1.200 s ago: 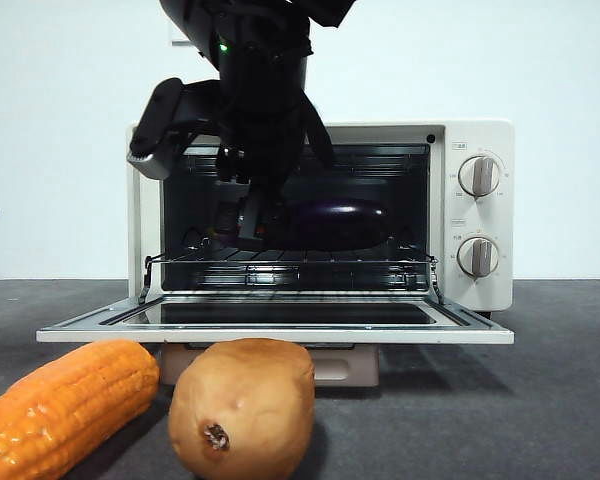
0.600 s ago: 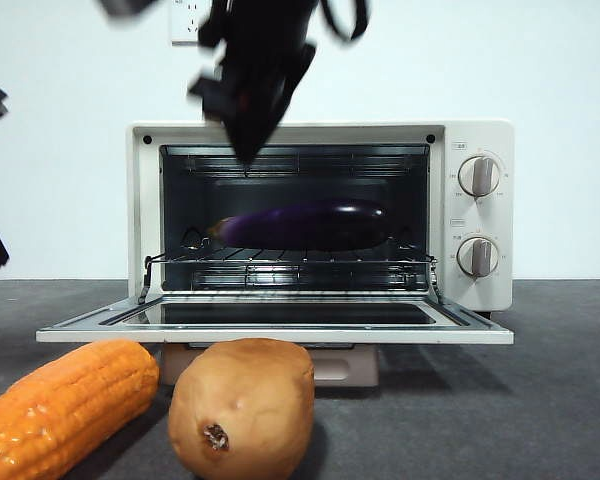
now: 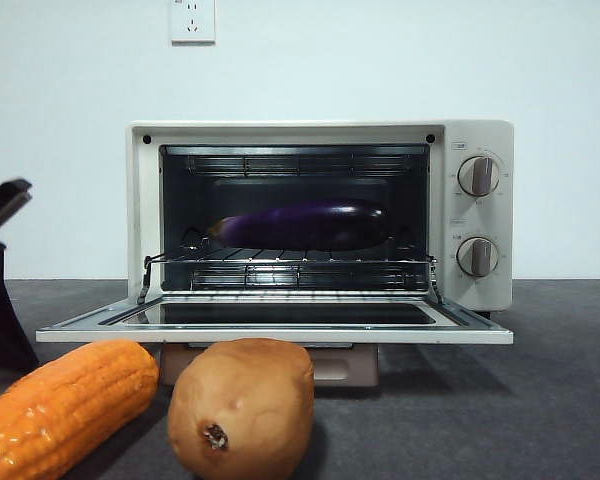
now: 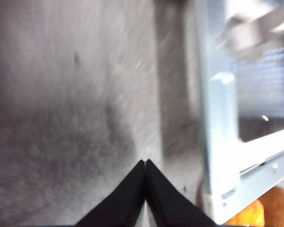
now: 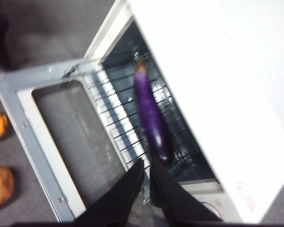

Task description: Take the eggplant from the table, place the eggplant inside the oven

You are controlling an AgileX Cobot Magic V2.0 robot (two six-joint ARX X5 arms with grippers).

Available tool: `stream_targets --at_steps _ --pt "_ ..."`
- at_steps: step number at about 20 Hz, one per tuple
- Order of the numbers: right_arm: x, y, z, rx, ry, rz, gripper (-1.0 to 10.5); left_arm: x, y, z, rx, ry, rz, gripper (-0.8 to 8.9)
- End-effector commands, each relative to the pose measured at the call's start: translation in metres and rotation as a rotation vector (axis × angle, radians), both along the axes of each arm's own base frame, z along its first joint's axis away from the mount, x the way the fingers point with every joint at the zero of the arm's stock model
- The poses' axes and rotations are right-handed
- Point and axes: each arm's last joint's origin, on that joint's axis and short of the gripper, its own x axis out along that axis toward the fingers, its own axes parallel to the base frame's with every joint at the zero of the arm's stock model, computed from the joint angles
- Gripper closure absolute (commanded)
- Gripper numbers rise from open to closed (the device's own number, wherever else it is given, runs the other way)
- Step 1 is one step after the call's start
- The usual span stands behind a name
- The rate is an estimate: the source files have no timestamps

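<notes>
Eggplant: lying lengthwise on wire rack inside oven, clear of both grippers. Right gripper: above open door, jaws nearly closed, empty. Left gripper: over table beside oven's door corner, jaws together, empty. Risks: rolling toward rack's front edge; door left open; potato and corn crowding table's front edge below door.

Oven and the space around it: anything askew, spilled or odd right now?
Nothing stands out. The eggplant lies lengthwise on the wire rack inside the oven, whose door hangs open and flat. The corn and potato sit on the table in front, intact. No spills visible.
</notes>
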Motion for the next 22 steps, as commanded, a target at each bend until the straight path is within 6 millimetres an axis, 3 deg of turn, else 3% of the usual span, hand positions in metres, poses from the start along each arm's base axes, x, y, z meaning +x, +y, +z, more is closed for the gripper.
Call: stream_targets --at_steps 1,11,22 --pt "-0.009 -0.009 0.016 0.084 -0.017 -0.002 9.4 0.004 -0.003 -0.008 -0.042 0.034 -0.028 8.1" --pt "-0.026 -0.042 0.038 0.187 -0.075 -0.007 9.4 0.007 -0.009 -0.015 -0.204 0.062 -0.122 8.1" --pt "-0.031 -0.051 0.039 0.189 -0.059 -0.017 9.4 0.028 -0.012 0.012 -0.356 -0.006 -0.19 8.1"
